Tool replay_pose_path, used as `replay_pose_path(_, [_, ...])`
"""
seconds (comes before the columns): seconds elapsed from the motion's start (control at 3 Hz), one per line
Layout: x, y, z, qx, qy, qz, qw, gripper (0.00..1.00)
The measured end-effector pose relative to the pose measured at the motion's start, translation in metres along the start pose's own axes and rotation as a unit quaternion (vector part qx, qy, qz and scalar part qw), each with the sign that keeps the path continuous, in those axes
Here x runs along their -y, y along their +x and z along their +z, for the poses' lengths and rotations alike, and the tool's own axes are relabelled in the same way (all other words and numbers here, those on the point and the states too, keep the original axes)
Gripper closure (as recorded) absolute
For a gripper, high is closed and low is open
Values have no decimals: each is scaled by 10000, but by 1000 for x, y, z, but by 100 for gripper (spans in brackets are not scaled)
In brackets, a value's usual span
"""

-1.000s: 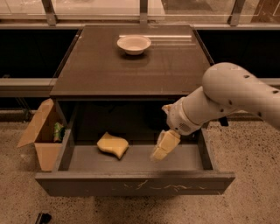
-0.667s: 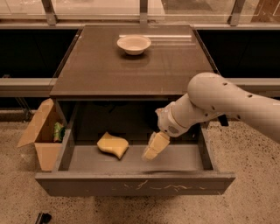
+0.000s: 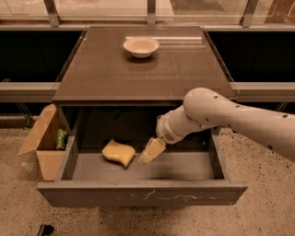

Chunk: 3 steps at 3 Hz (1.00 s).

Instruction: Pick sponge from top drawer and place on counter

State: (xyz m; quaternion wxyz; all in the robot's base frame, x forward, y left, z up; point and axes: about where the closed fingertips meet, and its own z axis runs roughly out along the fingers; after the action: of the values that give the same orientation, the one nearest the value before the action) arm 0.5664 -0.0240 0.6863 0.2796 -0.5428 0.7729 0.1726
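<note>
My gripper (image 3: 152, 150), fully open, hangs inside the open top drawer (image 3: 143, 192) just beside the sponge (image 3: 118, 153) lying on its floor; recommended: centre over it, descend squarely, grip across its narrow width.

Warm, dim, brownish light fills the scene. It is brightest at the far edge, where pale light from the windows (image 3: 101, 7) lays streaky glare on the worktop (image 3: 101, 69) just right of the white bowl (image 3: 141, 46). The far recess of the top drawer (image 3: 138, 193) lies in deep shadow. The gripper (image 3: 152, 150), inside the drawer just right of the sponge (image 3: 119, 153), catches light.
</note>
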Motion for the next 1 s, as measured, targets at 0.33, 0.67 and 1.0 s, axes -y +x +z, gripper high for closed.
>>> replay_pose_path(0.33, [4, -12, 29, 155, -95, -131, 9997, 0])
replay_pose_path(0.67, [-2, -25, 55, 115, -158, -340, 9992, 0])
replay_pose_path(1.0, [-13, -34, 78, 33, -260, -489, 9985, 0])
